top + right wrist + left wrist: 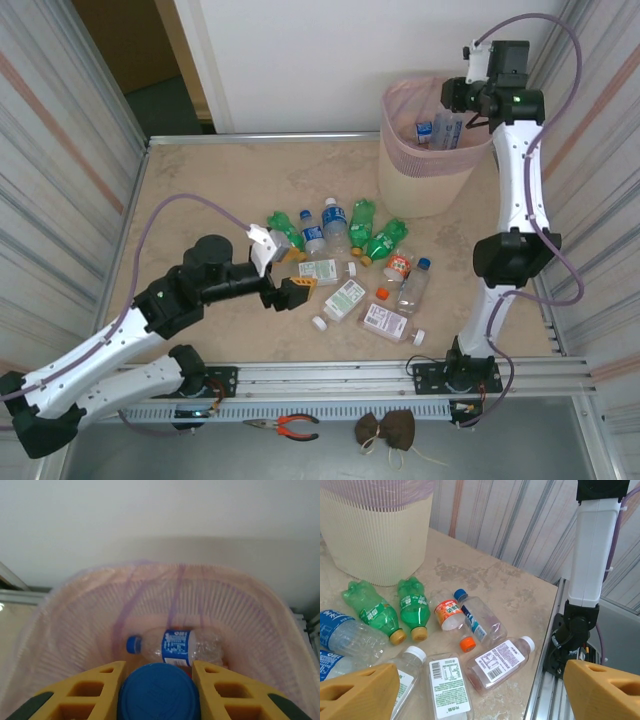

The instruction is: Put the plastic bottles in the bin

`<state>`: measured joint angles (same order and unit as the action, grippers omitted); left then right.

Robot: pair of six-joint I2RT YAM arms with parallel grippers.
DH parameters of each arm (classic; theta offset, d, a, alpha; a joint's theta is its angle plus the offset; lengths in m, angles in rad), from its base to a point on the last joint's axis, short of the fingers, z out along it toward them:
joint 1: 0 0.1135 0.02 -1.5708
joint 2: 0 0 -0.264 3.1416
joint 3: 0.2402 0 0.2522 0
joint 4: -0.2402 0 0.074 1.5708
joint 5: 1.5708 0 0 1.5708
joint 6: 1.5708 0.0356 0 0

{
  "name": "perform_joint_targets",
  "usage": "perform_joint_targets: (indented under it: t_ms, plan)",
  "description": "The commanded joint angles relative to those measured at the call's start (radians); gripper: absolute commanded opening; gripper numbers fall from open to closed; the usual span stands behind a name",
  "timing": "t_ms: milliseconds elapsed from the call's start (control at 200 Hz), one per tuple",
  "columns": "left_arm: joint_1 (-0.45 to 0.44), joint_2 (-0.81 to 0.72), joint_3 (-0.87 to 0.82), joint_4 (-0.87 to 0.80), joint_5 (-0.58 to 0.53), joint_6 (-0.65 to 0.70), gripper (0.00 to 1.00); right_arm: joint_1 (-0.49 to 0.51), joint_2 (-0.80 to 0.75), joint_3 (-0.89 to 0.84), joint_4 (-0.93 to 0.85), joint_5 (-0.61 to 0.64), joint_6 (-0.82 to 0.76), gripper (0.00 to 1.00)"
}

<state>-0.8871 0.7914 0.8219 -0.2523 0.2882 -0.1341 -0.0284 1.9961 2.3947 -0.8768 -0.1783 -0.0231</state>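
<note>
Right gripper: we are seeing the right gripper (159, 695) clamping its yellow fingers (95, 690) tightly on a blue-capped bottle (159, 682), with the cap facing the wrist camera.
Below that grip: the bin (65, 625) is sitting directly underneath, its pink liner (150, 580) draping the inside. A clear blue-label bottle (186, 647) is lying on its side at the bottom, cap pointing to 9 o'clock.
Left gripper: we are finding the left gripper (480, 692) spread wide and holding nothing, hanging well above the counter (510, 580).
Between its fingers: in the wrist view, two flat white-label bottles (449, 685) are lying just ahead, touching each other.
Bottle pile: from above, the loose bottles are lying at 3 o'clock from the left gripper. Among them we are picking out green soda bottles (385, 240), blue-label ones (335, 222) and one orange-labelled bottle (398, 265).
Bin's place: from above, the bin is standing at 1 o'clock from the pile, right next to it, at the counter's far edge.
Near ledge: red-handled pliers (285, 427) are lying at 6 o'clock.
</note>
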Motion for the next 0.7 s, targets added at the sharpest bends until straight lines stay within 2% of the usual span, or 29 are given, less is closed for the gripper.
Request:
perform_joint_targets:
  t_ms: [0, 461, 566, 696]
  plan:
    - [0.014, 0.008, -0.016, -0.001, -0.006, 0.017, 0.85, -0.005, 0.042, 0.033, -0.085, 0.047, -0.052, 0.09]
    - [0.033, 0.045, -0.017, -0.002, 0.017, -0.004, 0.84, 0.020, 0.202, -0.006, -0.072, 0.118, -0.054, 0.14]
    - [0.034, 0.043, -0.028, -0.001, 0.009, -0.011, 0.84, 0.022, 0.241, -0.006, -0.055, 0.125, -0.042, 0.19]
    - [0.045, 0.056, -0.029, -0.016, 0.006, -0.012, 0.84, 0.024, 0.272, -0.006, -0.038, 0.136, -0.030, 0.32]
